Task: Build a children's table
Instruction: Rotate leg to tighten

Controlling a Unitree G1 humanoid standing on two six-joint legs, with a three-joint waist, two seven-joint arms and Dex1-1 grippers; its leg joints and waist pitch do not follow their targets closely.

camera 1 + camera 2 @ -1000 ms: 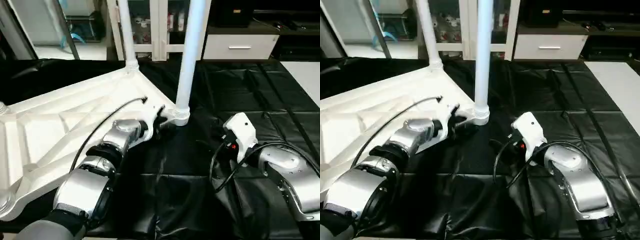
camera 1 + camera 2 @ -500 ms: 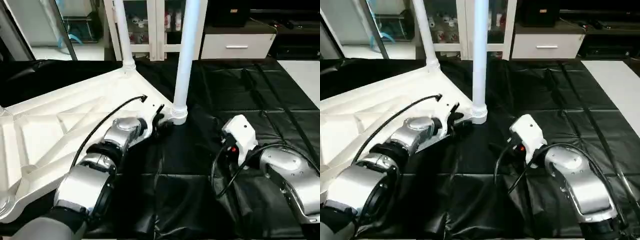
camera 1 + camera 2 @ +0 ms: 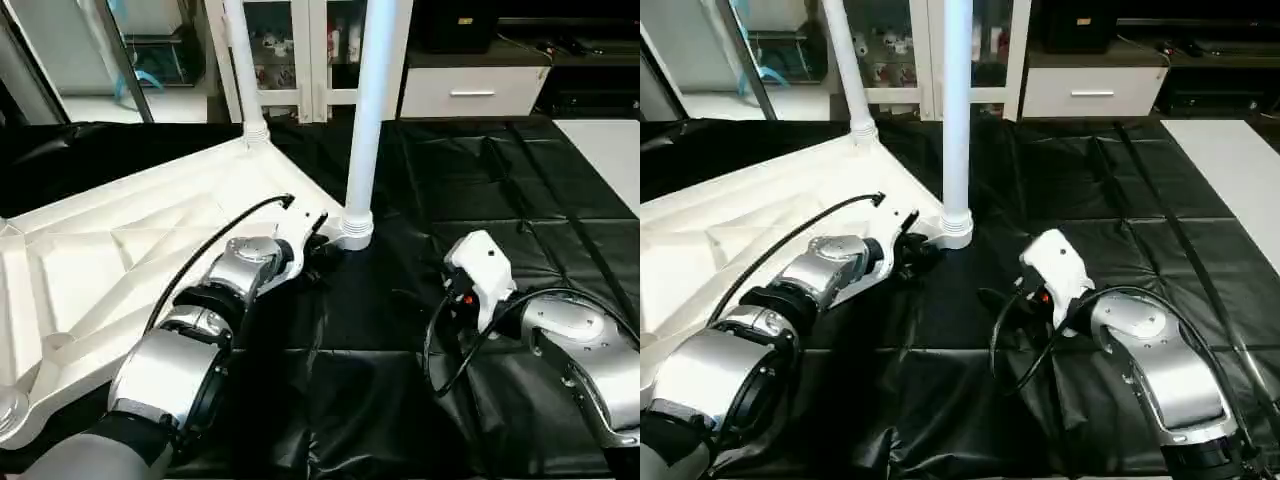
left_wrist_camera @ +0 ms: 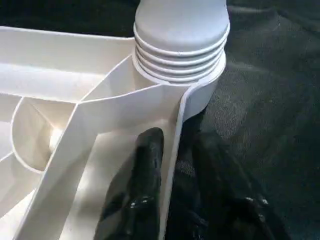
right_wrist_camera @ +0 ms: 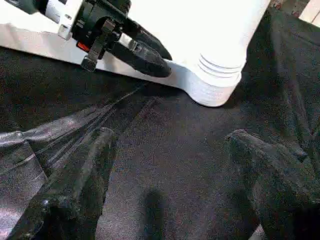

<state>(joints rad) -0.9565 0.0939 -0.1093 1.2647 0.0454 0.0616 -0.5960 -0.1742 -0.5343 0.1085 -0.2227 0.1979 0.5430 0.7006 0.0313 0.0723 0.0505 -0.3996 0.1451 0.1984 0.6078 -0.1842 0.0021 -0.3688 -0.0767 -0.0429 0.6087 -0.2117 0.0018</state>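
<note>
Straddling the rim: the left gripper [image 4: 172,200] has one black finger [image 4: 137,190] inside the tabletop's edge wall and the other outside it, closed on that thin rim beside the near corner socket.
Tabletop: the white tabletop [image 3: 110,250] lies upside down on the black-covered work table [image 3: 480,170], ribbed underside up, at the scene's left.
Far leg: one white tube leg [image 3: 243,70] stands upright in the far corner socket.
Near leg: a second leg [image 3: 366,110] stands upright in the near corner socket [image 4: 182,47], its ringed base seated just ahead of the left fingers.
Right gripper: the right gripper [image 5: 170,175] hangs over the black cover with its two fingers spread wide, holding nothing, near the socket yet apart from it.
Background: a white cabinet [image 3: 478,92] stands beyond the table.
</note>
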